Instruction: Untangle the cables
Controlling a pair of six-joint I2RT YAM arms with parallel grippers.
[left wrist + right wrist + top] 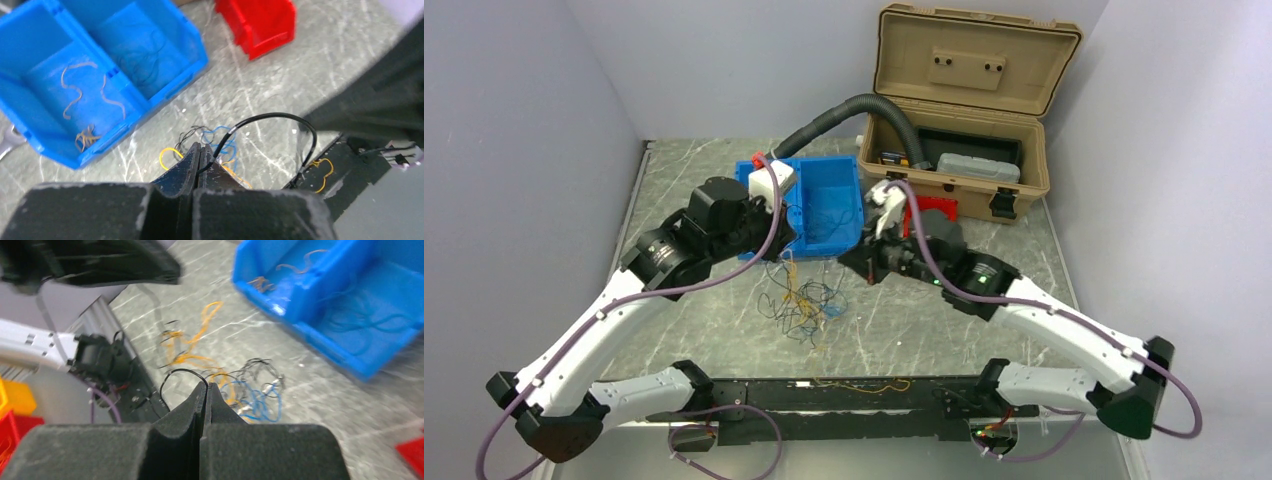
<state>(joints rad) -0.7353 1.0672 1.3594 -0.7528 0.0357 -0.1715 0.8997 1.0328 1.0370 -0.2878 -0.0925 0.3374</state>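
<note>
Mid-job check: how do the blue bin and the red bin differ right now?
The blue bin is larger and split into two compartments; the red bin is smaller and undivided. The blue bin holds loose cables; the red bin's visible part shows none. Both are open-topped on the table.

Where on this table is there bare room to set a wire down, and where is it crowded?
Bare marbled table lies right of the tangle of thin coloured wires, bordered by the right arm and black front rail. Another patch sits rear left, between the blue plastic bin and wall. Crowded: centre, where left hand and right hand pinch those wires.
</note>
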